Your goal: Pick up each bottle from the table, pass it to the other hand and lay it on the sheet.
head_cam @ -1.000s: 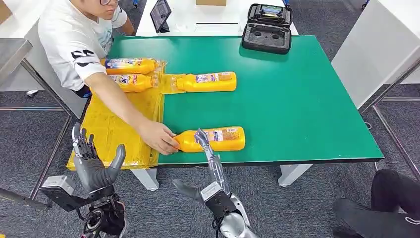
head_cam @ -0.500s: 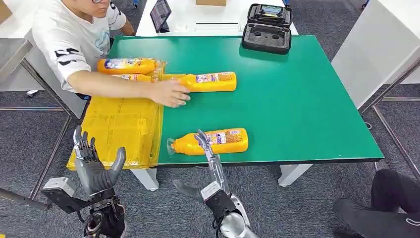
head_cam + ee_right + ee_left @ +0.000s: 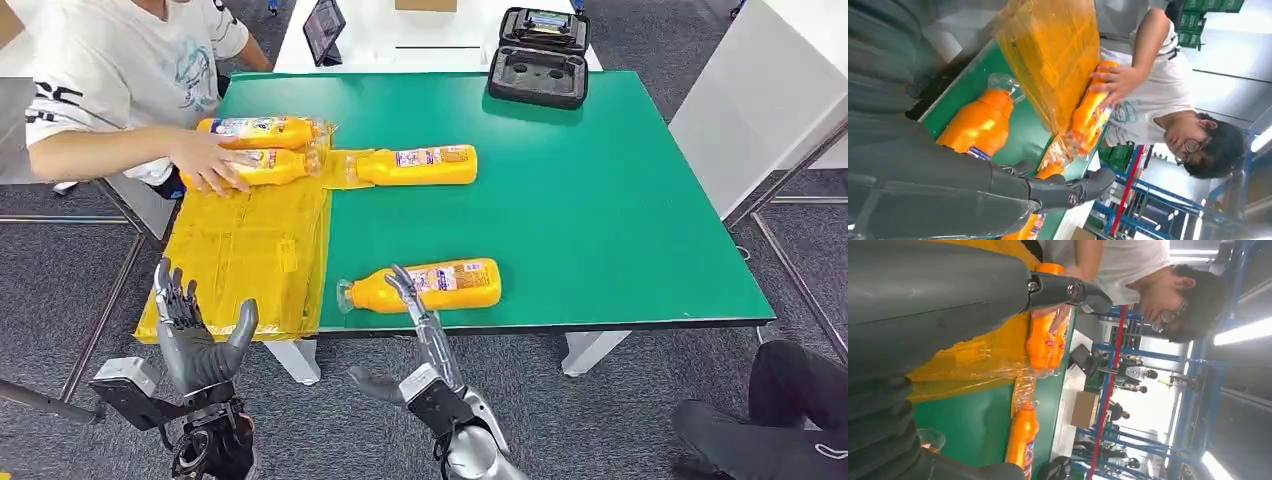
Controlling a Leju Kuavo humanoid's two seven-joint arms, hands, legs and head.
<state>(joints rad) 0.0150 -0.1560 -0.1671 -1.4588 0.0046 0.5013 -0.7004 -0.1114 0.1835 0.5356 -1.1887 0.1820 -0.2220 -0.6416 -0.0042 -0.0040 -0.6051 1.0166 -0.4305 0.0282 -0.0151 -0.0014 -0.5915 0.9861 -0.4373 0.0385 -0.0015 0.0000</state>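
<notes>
Along the table's near edge the nearest bottle (image 3: 425, 285) is lying free now that the person's hand (image 3: 210, 165) has withdrawn to the bottles at the sheet's (image 3: 245, 250) far end, leaving it ready for pickup. The right hand (image 3: 415, 300) is reaching over it, fingers extended, holding nothing; the left hand (image 3: 195, 335) is waiting, spread and empty.

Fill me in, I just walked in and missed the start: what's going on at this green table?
The robot is set to move orange bottles onto the yellow sheet, passing each between its hands. Right now it holds nothing: its left hand is raised and open below the table edge, and its right hand reaches up toward the nearest bottle, lying near the front edge. Another bottle lies farther back. A person's hand rests on one of two bottles at the sheet's far end.
</notes>
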